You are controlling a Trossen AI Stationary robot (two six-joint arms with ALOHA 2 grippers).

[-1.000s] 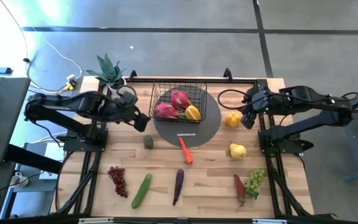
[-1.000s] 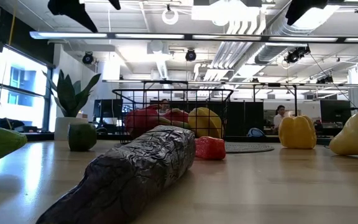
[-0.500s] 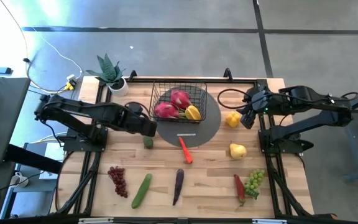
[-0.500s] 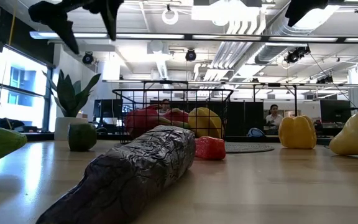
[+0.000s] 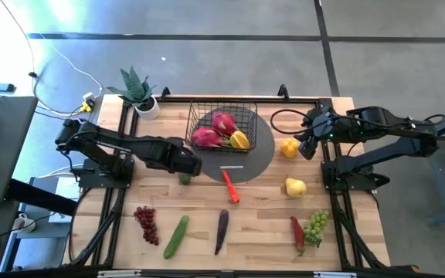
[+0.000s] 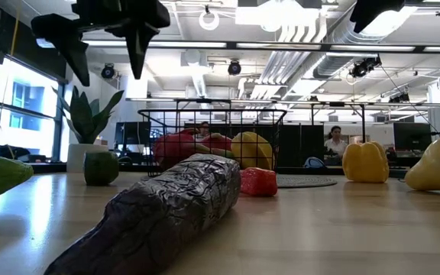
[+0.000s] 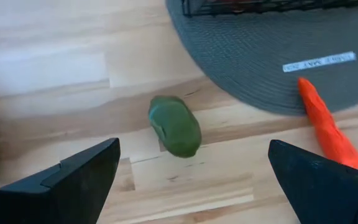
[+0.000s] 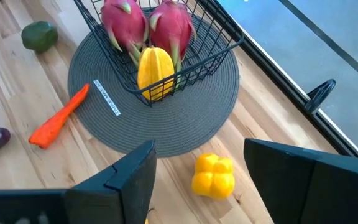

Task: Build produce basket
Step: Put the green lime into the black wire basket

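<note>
— What moved in the last second?
— Only the left hand (image 5: 190, 166). In the high view it slid from beside the potted plant toward mid-frame, down and right.
— Where is it now?
— Over the small green fruit (image 5: 184, 177), fingers spread; in the low view it dropped lower at upper left.

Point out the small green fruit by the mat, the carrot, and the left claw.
small green fruit (image 7: 175, 126), left wrist view, middle of its top.
carrot (image 7: 325, 128), left wrist view, mid-body.
left claw (image 7: 191, 177), left wrist view, midway between its open fingertips, above the wood just short of the fruit.
</note>
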